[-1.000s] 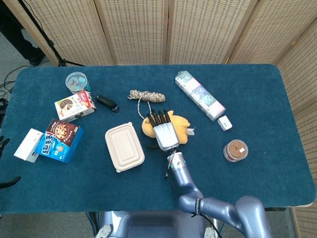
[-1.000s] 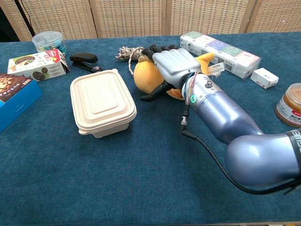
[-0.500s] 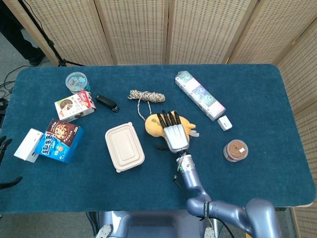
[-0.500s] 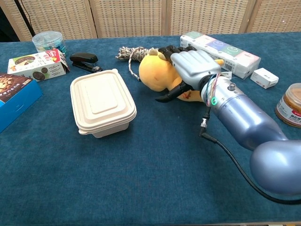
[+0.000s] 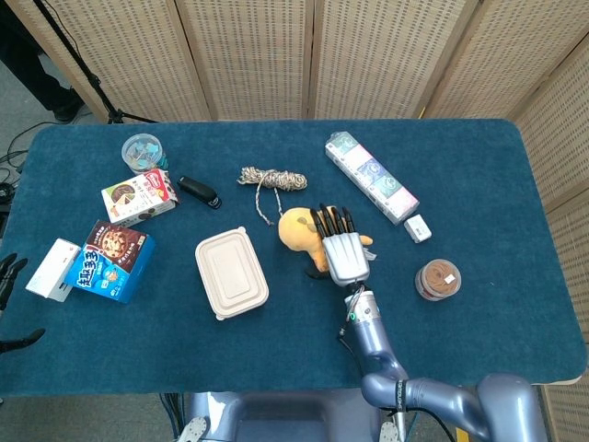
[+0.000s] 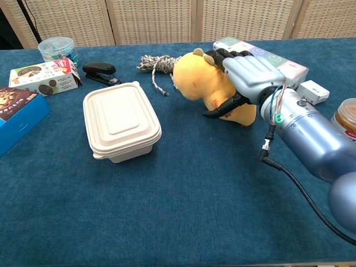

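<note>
One hand is doing the work: right hand has its fingers open over the top of the yellow plush toy, thumb against its flank in the chest view, but it doesn't grip the toy yet. Change over the last second: toy and hand together slid rightward, away from the lidded takeaway box; a second ago the toy lay close beside the box's upper right corner, now a clear strip of blue table shows between them. Toy also sits more upright, head turned left toward the coiled rope, with the body under the palm. It now lies mid-table, nearer the long flat box and small white box; cannot tell whether it's lifted or dragging on the cloth. Judging from this, the open hand is only nudging the toy along, no grasp yet. Left hand barely in view: dark fingertips at the left edge near the white carton; can't tell how they're set. Nothing else has moved: stapler, cookie boxes, both round tubs as before.
</note>
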Controlling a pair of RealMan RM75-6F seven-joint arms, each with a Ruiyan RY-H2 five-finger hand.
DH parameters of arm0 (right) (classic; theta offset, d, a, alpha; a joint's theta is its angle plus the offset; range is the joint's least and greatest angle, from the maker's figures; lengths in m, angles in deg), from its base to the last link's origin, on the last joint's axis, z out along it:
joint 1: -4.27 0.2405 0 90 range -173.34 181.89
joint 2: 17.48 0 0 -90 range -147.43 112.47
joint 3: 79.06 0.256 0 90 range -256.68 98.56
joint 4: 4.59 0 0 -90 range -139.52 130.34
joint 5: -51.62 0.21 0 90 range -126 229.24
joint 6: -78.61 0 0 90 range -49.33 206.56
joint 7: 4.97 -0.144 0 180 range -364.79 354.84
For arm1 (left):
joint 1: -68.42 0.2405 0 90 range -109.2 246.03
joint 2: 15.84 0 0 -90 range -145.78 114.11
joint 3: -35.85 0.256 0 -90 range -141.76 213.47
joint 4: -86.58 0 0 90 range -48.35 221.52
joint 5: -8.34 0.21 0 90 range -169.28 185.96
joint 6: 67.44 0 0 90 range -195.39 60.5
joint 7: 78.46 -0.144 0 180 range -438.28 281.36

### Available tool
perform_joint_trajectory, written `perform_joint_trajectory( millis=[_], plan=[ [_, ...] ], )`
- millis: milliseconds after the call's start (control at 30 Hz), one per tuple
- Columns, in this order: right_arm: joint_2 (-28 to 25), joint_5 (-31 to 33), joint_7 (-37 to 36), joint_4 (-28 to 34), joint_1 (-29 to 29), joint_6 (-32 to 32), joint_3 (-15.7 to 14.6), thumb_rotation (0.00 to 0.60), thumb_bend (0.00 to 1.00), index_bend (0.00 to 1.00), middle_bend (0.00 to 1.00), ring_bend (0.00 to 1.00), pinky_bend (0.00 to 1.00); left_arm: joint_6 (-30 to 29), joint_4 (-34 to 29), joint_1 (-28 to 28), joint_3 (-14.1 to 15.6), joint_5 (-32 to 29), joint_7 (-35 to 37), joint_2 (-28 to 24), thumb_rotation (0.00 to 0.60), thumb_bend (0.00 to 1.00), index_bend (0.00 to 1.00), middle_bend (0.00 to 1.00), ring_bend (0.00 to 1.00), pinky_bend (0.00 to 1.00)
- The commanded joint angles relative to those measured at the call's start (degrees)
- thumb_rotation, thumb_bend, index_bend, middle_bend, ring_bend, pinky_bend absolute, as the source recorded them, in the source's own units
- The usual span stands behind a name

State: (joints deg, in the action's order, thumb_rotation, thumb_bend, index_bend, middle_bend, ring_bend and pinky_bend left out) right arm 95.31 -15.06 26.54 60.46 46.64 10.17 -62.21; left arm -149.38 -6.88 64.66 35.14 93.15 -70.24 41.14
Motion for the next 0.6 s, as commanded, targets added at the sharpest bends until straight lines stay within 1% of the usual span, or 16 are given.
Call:
perform_joint_trajectory(
  millis=[33, 267, 467, 600],
  plan=[
    [-0.2, -1.1, -1.0, 0.4, -0.1, -0.2, -0.4, 0.378, 0.0, 0.0, 0.0, 0.0, 0.0, 0.0, -0.1, 0.0, 0.0, 0.0, -0.2, 0.0, 0.6, 0.0, 0.0, 0.0, 0.0, 0.0],
    [1.7, -2.1, -1.7, -1.5, 1.9, 0.6, 0.6, 0.385, 0.0, 0.0, 0.0, 0.0, 0.0, 0.3, -0.2, -0.2, 0.1, -0.1, -0.8, 0.2, 0.6, 0.0, 0.0, 0.0, 0.0, 0.0],
    [4.7, -1.8, -3.4, -5.4, 4.4, 2.8, 2.1, 0.387, 0.0, 0.0, 0.0, 0.0, 0.0, 0.3, -0.2, -0.2, 0.1, -0.1, -0.9, 0.2, 0.6, 0.0, 0.0, 0.0, 0.0, 0.0],
    [6.6, -2.3, -5.8, -9.6, 6.2, 3.9, 3.0, 0.386, 0.0, 0.0, 0.0, 0.0, 0.0, 0.5, -0.2, -0.3, 0.1, -0.2, -0.7, 0.2, 0.6, 0.0, 0.0, 0.0, 0.0, 0.0]
  ],
)
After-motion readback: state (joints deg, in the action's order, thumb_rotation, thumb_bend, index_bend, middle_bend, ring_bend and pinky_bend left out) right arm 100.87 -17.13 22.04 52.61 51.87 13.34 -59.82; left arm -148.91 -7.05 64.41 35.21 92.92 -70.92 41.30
